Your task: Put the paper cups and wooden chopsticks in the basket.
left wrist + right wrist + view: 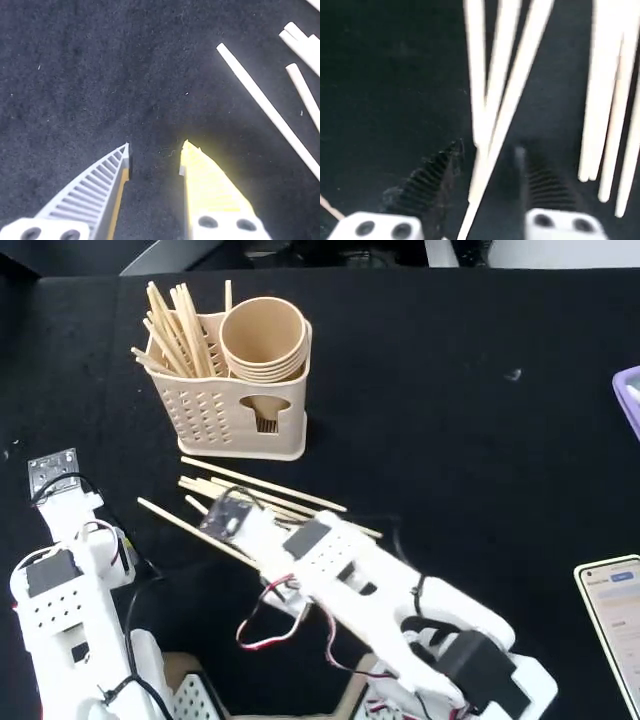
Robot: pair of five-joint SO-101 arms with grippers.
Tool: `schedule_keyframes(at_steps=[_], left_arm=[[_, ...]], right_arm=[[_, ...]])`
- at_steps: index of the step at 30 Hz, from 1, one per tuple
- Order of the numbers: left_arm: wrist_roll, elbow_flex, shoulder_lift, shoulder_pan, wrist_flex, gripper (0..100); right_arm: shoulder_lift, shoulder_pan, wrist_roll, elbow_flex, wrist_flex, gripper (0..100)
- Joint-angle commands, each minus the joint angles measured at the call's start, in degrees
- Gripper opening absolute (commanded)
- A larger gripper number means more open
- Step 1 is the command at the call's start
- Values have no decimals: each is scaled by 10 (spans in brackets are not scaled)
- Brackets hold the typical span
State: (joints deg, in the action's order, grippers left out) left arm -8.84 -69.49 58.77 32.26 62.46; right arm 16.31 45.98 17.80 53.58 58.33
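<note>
I see the basket [215, 415] in the upper left of the high view, already holding a stack of paper cups [262, 335] and a bundle of chopsticks [175, 325]. Just below it, at mid-frame, loose chopsticks [265, 485] lie on the black table [480, 440]. My right gripper [487, 147] sits over them, fingers apart, with sticks lying between. My left gripper [155, 147] is partly open over bare table, near several sticks.

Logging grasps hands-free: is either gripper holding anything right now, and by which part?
Nothing is gripped: the left gripper is open over bare cloth, the right gripper open astride loose chopsticks, unclamped.
</note>
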Motion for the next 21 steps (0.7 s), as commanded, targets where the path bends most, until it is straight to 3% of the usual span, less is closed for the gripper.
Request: schedule_keyframes(at_steps=[1, 8, 16, 21], left_arm=[[5, -4, 5, -7, -9, 173], [5, -4, 5, -7, -10, 173], [4, -5, 5, -7, -10, 173], [4, -5, 5, -7, -10, 173]], right_arm=[[0, 25, -6, -34, -6, 227], [-5, 49, -33, -63, -13, 216], [-6, 50, -30, -21, -109, 211], [-6, 49, -29, -8, -116, 73]])
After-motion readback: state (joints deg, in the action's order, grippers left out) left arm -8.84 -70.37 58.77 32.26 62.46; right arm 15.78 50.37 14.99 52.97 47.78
